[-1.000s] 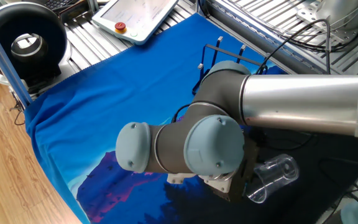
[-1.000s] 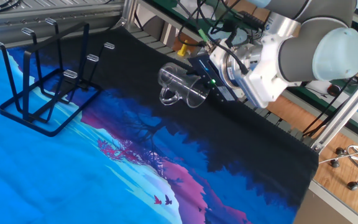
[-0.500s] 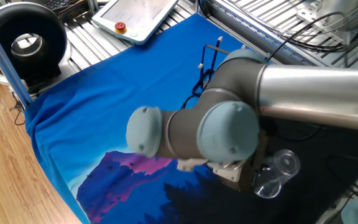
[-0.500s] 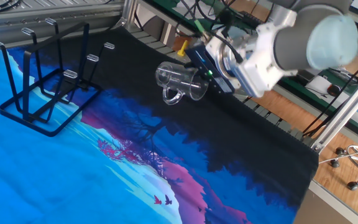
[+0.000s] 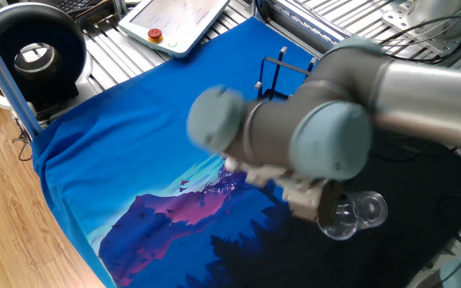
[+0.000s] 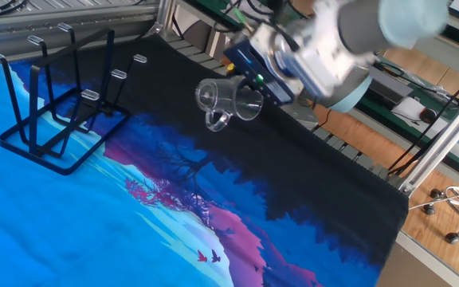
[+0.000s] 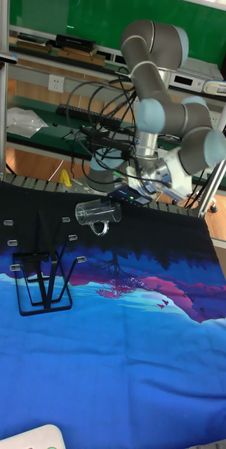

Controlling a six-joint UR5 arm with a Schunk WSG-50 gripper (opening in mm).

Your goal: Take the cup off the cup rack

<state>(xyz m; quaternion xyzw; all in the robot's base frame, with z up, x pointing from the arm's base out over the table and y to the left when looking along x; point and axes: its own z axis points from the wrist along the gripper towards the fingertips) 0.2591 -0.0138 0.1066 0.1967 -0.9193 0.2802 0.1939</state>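
Note:
The cup (image 6: pixel 228 100) is a clear tumbler with a small handle hanging below it. It lies on its side in the air above the dark part of the cloth, with my gripper (image 6: pixel 251 92) shut on its rim end. The tall fixed view shows the cup (image 7: pixel 95 212) held right of and above the cup rack (image 7: pixel 43 280), apart from it, with my gripper (image 7: pixel 117 206) behind it. The black wire cup rack (image 6: pixel 54 112) stands on the blue cloth with its pegs bare. In one fixed view the blurred arm covers most of the rack (image 5: pixel 274 72); the cup (image 5: pixel 352 214) shows below the wrist.
A blue and black printed cloth (image 6: pixel 174 231) covers the table. A teach pendant (image 5: pixel 178 20) and a round black device (image 5: pixel 34 52) lie past the far corner. Metal frame posts (image 6: pixel 445 135), cables and shelves stand behind the arm. A chair base (image 6: pixel 457 211) is off the table.
The wrist has swung and the arm has lifted, carrying the cup slightly toward the rack side and turning it. The rack has not moved.

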